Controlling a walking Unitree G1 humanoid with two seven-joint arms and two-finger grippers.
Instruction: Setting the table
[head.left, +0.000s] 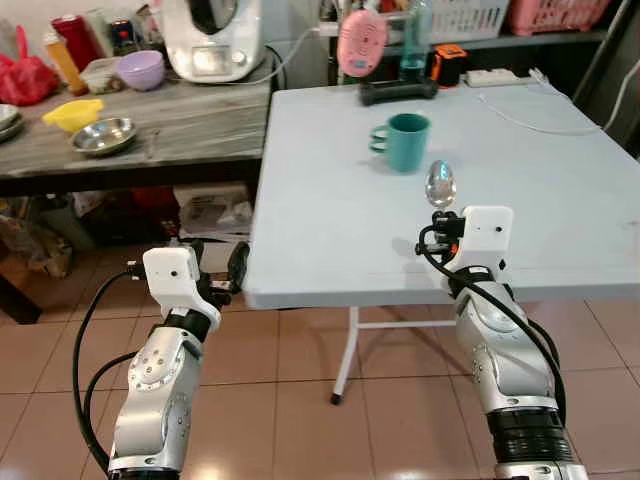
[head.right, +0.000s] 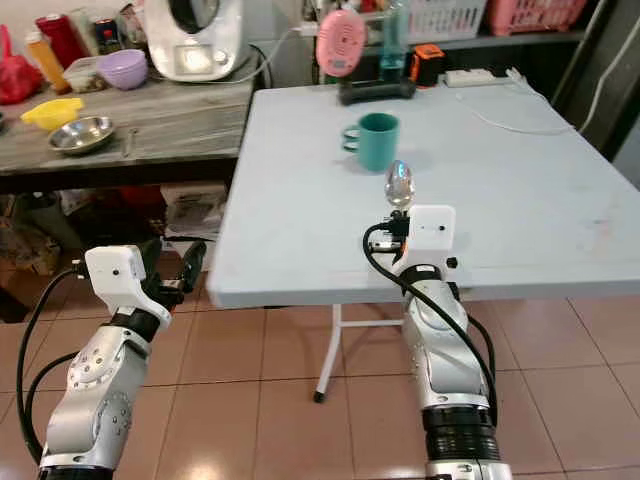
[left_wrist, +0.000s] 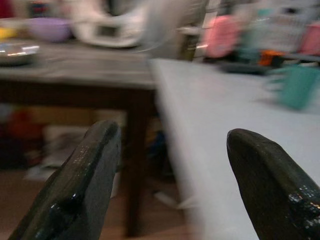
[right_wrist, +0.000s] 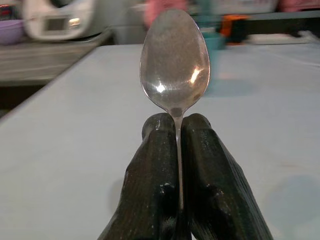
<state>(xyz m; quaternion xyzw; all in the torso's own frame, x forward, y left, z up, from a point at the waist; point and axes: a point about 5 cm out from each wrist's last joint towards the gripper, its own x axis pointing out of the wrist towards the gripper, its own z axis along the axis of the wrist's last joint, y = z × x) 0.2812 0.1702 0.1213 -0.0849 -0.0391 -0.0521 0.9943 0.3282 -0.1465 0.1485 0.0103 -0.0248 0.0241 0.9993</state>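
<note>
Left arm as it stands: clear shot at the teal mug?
Probably not. The left pincer is open but sits just off the table's near left corner; the mug stands far across the top, past the spoon.

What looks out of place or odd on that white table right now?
Nothing is spilled or damaged. The teal mug stands upright on the white table. The right tool pinches a spoon by its handle, bowl forward. The left tool is open beside the table's edge.

no readable text, labels or numbers
</note>
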